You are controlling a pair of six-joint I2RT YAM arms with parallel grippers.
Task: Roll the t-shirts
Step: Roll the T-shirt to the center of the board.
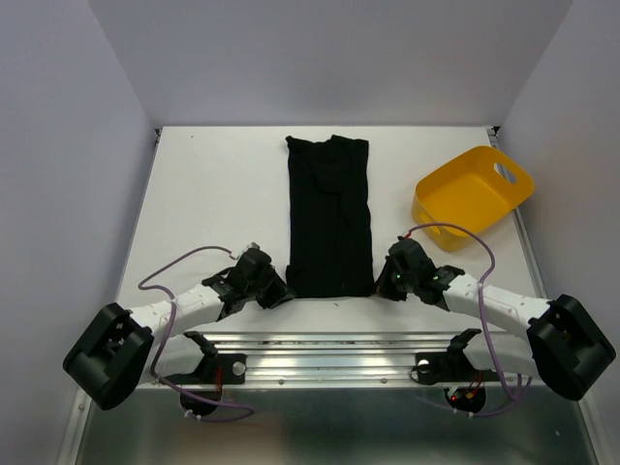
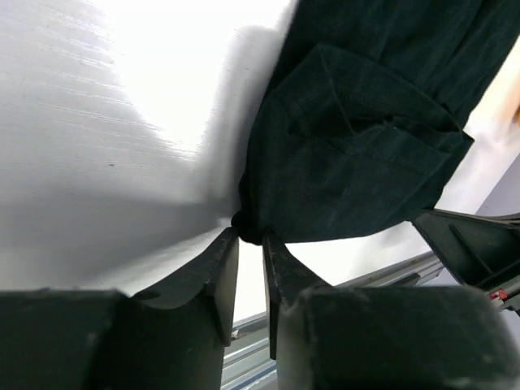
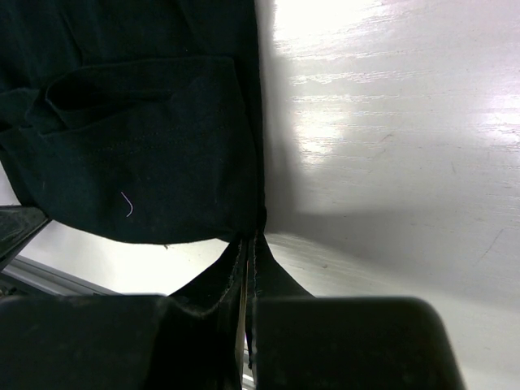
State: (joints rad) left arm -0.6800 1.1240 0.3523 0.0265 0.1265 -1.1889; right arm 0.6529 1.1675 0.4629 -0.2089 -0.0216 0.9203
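Left gripper (image 2: 248,238) sits low at the near left corner of the t-shirt (image 1: 329,218), fingers pointing at the cloth. From the left wrist view its 2 jaws stand a narrow gap apart, with white table showing between them lower down. The shirt's corner is bunched into a small knot right at the tips. I cannot tell whether the cloth is pinched there or only touching.

Right gripper (image 3: 250,242) mirrors it at the near right corner. Its jaws are pressed together with barely a line between them, and the tips touch the shirt's corner where the hem meets the side edge. I cannot tell whether any cloth is caught between them.

Between the 2 grippers, the shirt's near hem lies just ahead of the metal rail (image 1: 320,349) at the table's (image 1: 213,194) near edge. From there the black shirt runs straight away from me as 1 long, narrow folded strip, flat down the middle of the table. Both wrist views show a folded layer lying on top near the hem, and a short pale thread (image 3: 127,203) rests on it.

Well to the right, near the far corner, a yellow tub (image 1: 465,189) stands apart from the shirt.
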